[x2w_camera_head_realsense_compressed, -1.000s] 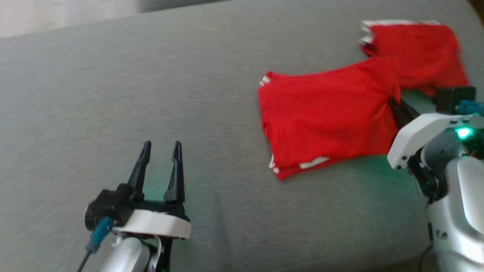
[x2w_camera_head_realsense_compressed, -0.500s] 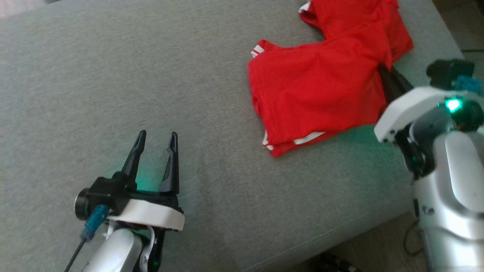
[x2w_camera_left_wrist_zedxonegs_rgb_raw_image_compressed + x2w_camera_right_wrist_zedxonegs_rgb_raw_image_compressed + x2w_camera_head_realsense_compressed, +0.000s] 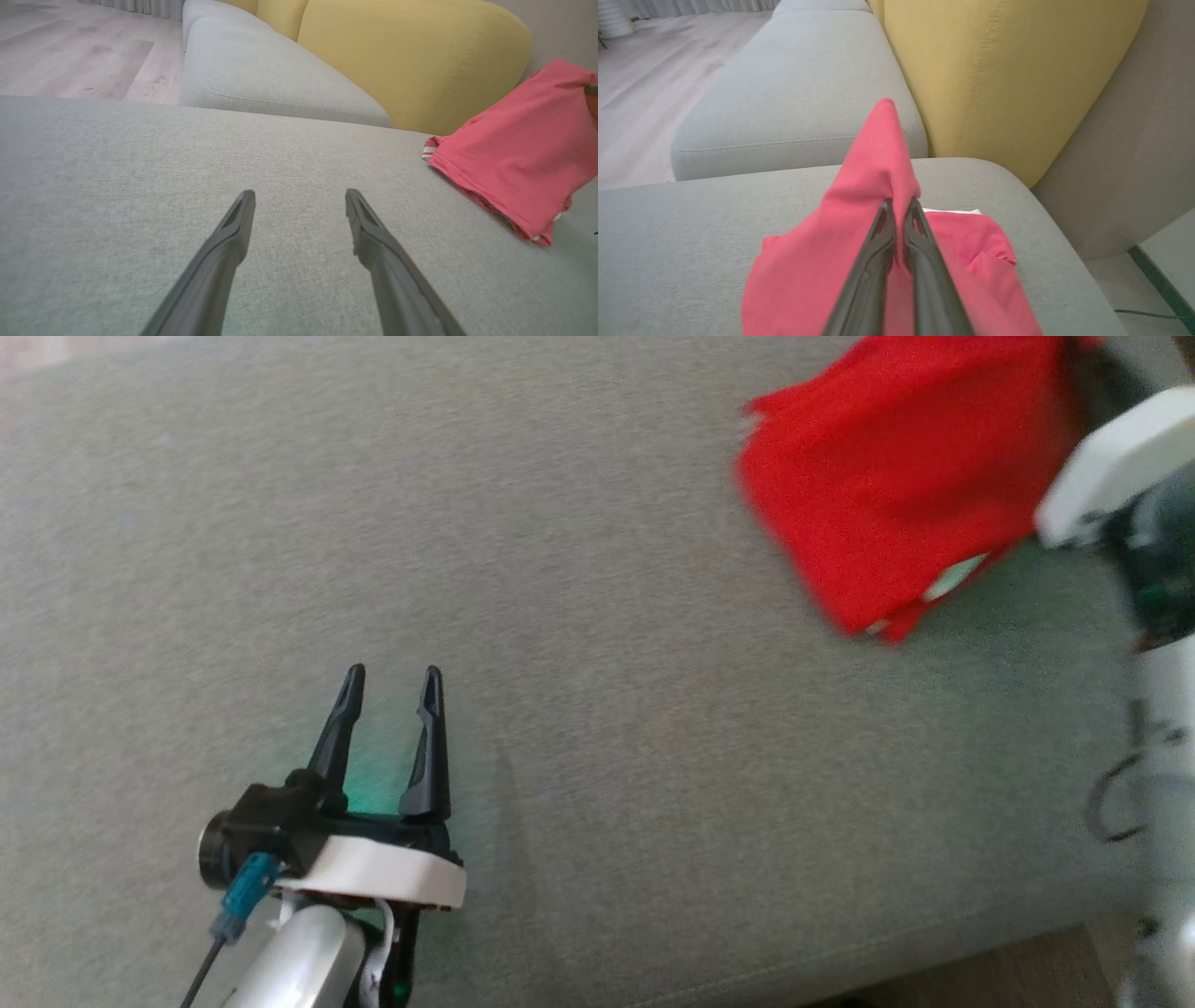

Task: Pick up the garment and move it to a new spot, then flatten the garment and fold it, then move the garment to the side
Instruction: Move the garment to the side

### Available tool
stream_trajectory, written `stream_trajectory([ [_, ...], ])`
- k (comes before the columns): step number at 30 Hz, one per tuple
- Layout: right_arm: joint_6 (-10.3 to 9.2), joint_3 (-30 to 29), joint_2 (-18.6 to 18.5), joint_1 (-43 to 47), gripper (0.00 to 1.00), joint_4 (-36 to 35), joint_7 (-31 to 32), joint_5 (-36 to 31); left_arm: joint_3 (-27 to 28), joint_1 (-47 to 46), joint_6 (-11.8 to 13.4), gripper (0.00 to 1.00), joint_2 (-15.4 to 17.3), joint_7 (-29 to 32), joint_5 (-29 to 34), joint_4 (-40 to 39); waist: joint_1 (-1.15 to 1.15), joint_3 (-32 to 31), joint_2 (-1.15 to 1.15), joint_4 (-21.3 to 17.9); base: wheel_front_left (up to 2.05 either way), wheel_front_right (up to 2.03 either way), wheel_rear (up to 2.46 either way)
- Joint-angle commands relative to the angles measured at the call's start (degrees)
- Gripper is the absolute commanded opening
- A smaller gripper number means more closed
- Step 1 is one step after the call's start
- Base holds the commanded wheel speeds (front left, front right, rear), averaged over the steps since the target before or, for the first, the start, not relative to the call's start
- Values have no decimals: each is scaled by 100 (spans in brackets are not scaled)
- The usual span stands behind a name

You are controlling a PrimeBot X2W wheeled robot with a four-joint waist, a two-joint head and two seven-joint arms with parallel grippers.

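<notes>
Right wrist view is showing the right gripper with its 2 dark fingers pressed together on a raised fold of the red garment; the cloth is peaking above the fingertips and draping down on both sides, which suggests the pinch is taking the fabric's weight at that 1 point; the rest is spreading over the grey sofa seat, near the seat's right end and close to the yellow backrest. Head view is placing the garment at the upper right, folded and blurred, with a white-trimmed corner hanging lowest; I cannot tell whether that corner is touching the seat. The left gripper is hovering low over bare seat, well apart from the garment, its 2 fingers spread wide and holding nothing; it is probably idling there because a single pinch is enough for carrying, and the garment is moving away from the open stretch of seat around it. A grip at 1 fold is letting the cloth keep its folded shape, so flattening is probably not going to be needed afterwards.
</notes>
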Motion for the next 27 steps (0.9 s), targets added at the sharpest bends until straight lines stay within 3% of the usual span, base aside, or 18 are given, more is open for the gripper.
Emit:
stream_trajectory([
  [1,-4,-80,-223,-278,0,-169,44,-95,170,-128,-8,100,7,-70,-28,-118,0,21,0,153,0,0,0],
  [10,-4,-1023,-863,-392,0,159,232,-470,132,-199,-22,100,-23,-117,-16,-64,0,196,0,486,0,0,0],
  [11,-4,-1156,-874,-395,18,227,197,-548,131,-210,-23,100,-20,-118,-14,-61,0,218,0,513,0,0,0],
  [12,-4,-1296,-865,-404,64,293,136,-622,128,-223,-24,100,-16,-117,-11,-60,0,242,0,539,0,0,0],
  [13,-4,-1412,-855,-401,100,363,69,-717,126,-234,-22,100,-11,-117,-8,-57,0,260,0,560,0,0,0],
  [19,-4,-1875,-572,-305,100,602,-229,-1100,110,-281,1,100,36,-100,23,-57,0,313,0,610,0,0,0],
  [27,-4,-1552,-199,-178,100,459,-645,-1095,108,-249,37,100,82,-71,1,-50,0,105,0,536,0,0,0],
])
